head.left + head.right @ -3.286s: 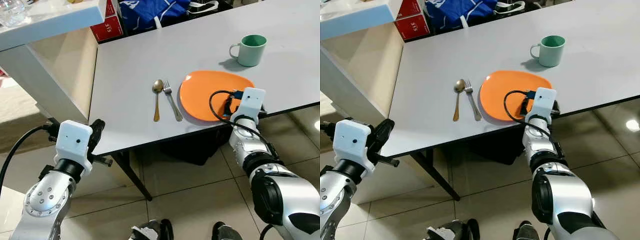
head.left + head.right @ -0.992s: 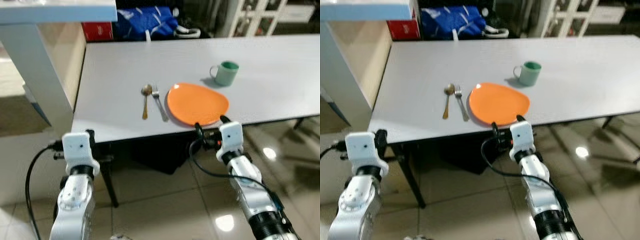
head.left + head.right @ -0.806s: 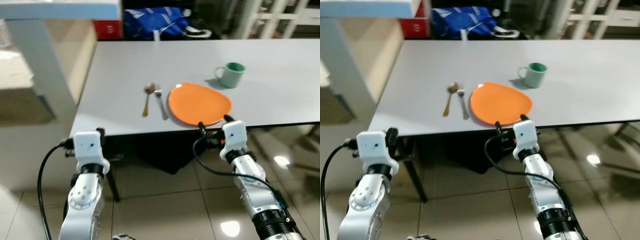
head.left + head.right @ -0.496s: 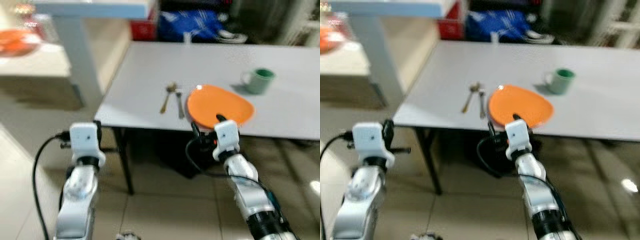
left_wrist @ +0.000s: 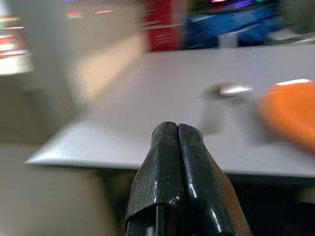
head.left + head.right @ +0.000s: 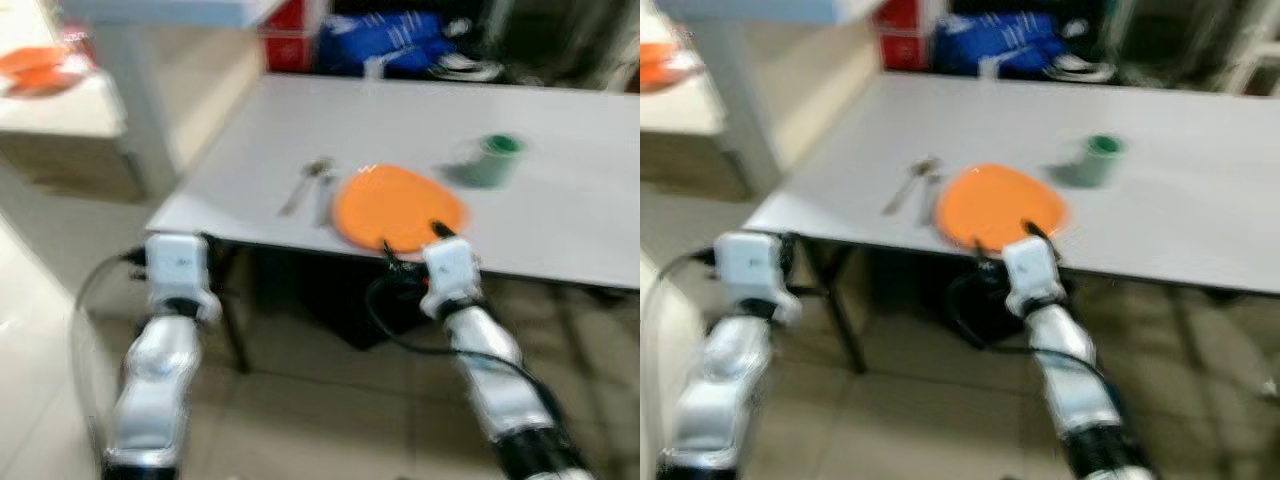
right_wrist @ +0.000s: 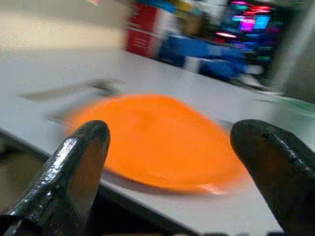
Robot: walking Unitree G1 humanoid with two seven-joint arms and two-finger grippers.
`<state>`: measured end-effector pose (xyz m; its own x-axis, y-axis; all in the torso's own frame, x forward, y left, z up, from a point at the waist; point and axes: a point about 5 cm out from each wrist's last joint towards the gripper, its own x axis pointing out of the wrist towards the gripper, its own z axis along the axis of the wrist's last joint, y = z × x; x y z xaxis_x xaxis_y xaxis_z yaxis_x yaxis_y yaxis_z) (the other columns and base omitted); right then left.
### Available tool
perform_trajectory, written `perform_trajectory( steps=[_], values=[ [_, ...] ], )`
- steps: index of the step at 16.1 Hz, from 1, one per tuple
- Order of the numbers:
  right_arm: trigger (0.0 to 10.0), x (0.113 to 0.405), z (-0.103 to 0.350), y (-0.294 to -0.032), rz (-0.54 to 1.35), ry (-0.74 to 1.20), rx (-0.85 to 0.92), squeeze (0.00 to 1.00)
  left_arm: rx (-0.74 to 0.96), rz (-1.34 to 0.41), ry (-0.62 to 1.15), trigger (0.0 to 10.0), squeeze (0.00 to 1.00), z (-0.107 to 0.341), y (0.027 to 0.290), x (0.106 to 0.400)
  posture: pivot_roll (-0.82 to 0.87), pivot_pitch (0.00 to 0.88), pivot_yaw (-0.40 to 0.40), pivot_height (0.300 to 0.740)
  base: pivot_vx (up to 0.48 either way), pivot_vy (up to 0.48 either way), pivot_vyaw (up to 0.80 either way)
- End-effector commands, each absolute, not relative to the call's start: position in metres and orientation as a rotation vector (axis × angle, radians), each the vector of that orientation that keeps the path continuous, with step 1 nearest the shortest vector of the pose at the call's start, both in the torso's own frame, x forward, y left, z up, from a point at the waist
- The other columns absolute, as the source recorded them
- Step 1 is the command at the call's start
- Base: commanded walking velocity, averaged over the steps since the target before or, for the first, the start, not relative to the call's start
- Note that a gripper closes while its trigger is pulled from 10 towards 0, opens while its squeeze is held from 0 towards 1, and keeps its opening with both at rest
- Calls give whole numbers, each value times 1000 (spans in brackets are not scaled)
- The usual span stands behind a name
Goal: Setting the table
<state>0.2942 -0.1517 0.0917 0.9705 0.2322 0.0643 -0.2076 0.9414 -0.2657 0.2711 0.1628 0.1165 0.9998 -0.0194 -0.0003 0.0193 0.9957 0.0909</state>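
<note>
Two arms show in the left eye view, and it is all blurry. The table (image 6: pixel 300 130) holds an orange plate (image 6: pixel 398 208), with a spoon (image 6: pixel 305 186) and fork (image 6: pixel 324 197) just beside it and a green cup (image 6: pixel 489 162) farther back. The right gripper (image 6: pixel 437 228) sits at the table's near edge, close to the plate; the left gripper (image 6: pixel 200 243) is low by the table's corner. The right eye view shows the same scene. In the left wrist view the two black fingers (image 5: pixel 181 167) are pressed together, holding nothing, pointing at the table edge. In the right wrist view the fingers (image 7: pixel 81 150) are wide apart, with the plate between and beyond them. I think a step or swing could bump the plate off the edge, because that gripper is so near it.
</note>
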Motion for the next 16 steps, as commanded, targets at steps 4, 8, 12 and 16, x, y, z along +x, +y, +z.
perform_trajectory(
  steps=[4, 8, 12, 16],
  values=[
    [10000, 294, 98, -142, 226, -131, -268, 0, 113, -24, -26, 10000, 0, 122, 170, 275, -91, 0, 55, 740, 299, -371, -334],
    [10000, 292, 100, -140, 241, -139, -270, 0, 119, -40, -30, 10000, 0, 122, 167, 277, -90, 0, 52, 740, 332, -343, 0],
    [10000, 292, 101, -138, 243, -140, -272, 0, 107, -2, -21, 10000, 0, 122, 173, 282, -90, 0, 53, 740, 84, -84, 0],
    [10000, 291, 100, -136, 258, -137, -277, 0, 105, 3, -49, 10000, 0, 128, 174, 287, -89, 0, 52, 740, 84, 67, 0]
  ],
)
